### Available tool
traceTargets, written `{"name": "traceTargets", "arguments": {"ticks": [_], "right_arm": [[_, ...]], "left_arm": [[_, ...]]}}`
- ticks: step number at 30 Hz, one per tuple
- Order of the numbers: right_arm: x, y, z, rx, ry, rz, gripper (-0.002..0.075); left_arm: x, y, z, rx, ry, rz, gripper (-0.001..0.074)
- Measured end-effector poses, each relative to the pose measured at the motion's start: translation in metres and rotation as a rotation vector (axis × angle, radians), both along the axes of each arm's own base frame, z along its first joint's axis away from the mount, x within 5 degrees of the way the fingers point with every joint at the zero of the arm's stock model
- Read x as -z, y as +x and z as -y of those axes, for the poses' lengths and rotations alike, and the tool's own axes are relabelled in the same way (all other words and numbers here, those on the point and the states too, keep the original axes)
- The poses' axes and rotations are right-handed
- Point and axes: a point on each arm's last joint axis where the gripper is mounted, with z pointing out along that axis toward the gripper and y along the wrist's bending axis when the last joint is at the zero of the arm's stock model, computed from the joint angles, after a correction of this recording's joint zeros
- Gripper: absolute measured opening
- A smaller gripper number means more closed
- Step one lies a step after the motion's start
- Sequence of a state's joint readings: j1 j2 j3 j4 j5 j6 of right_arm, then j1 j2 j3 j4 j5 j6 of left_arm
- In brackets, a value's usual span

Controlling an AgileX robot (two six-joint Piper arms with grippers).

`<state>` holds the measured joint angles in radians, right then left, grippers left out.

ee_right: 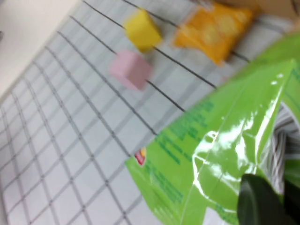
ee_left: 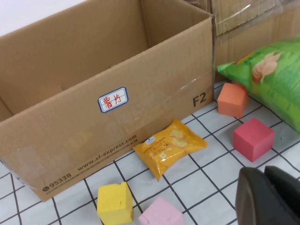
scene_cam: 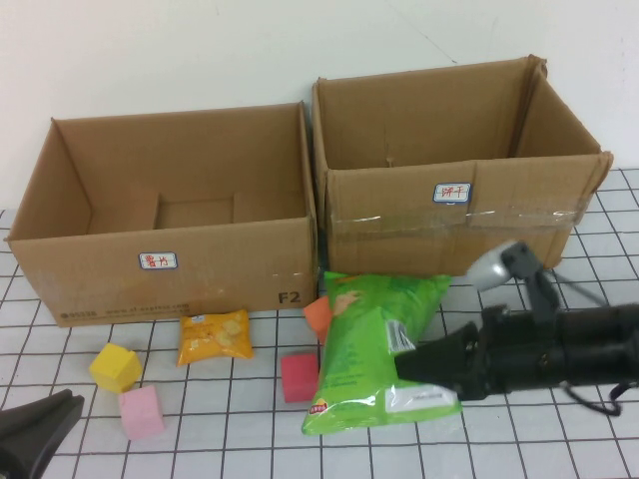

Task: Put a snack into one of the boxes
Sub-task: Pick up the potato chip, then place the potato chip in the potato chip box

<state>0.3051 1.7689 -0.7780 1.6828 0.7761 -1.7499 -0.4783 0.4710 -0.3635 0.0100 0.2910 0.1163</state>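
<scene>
A big green chip bag (scene_cam: 369, 339) lies in front of the two cardboard boxes, and shows in the right wrist view (ee_right: 211, 140) and the left wrist view (ee_left: 276, 79). My right gripper (scene_cam: 404, 364) reaches in from the right and is shut on the bag's crumpled right edge; its dark fingers (ee_right: 260, 201) press the foil. A small yellow snack packet (scene_cam: 214, 335) lies before the left box (scene_cam: 170, 264). The right box (scene_cam: 449, 220) stands open behind the bag. My left gripper (scene_cam: 62, 409) is shut and empty at the front left corner; it shows in its wrist view (ee_left: 265, 176).
Foam blocks lie on the checkered table: yellow (scene_cam: 115, 367), pink (scene_cam: 141, 412), red (scene_cam: 299, 376) and orange (scene_cam: 318, 317), the orange one against the bag. Both boxes are open at the top.
</scene>
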Motion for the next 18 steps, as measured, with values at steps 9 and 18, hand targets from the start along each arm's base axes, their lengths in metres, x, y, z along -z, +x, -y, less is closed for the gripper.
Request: {"name": "traceTargets", "arguments": {"ticks": [9, 18], "right_arm": [[-0.073, -0.027, 0.006, -0.077, 0.035, 0.225, 0.0001], [-0.133, -0.033, 0.002, -0.143, 0.118, 0.401, 0.0]], "left_arm": [[0.0, 0.0, 0.0, 0.0, 0.0, 0.0, -0.0001], [0.0, 0.0, 0.0, -0.003, -0.007, -0.004, 0.0]]}}
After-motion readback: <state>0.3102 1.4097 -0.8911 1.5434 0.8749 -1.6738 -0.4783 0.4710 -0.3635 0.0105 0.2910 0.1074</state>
